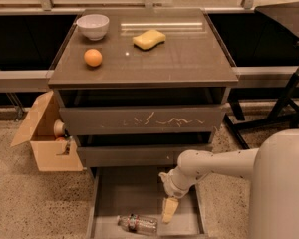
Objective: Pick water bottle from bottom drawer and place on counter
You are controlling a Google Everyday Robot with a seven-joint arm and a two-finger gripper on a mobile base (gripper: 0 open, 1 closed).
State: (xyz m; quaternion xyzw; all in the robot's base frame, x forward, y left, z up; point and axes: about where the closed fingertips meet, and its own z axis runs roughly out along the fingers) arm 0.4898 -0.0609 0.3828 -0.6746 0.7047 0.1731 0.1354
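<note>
The water bottle (137, 223) lies on its side on the floor of the open bottom drawer (120, 198), near the drawer's front edge. My gripper (169, 210) hangs inside the drawer, pointing down, just right of the bottle and slightly above it. It holds nothing. The counter (179, 59) is the glossy grey-brown top of the cabinet, above.
On the counter stand a white bowl (93, 26), an orange (92, 58) and a yellow sponge (149, 39). An open cardboard box (45, 141) sits on the floor left of the cabinet. A dark chair base (284, 108) stands at right. My arm (224, 163) reaches in from the right.
</note>
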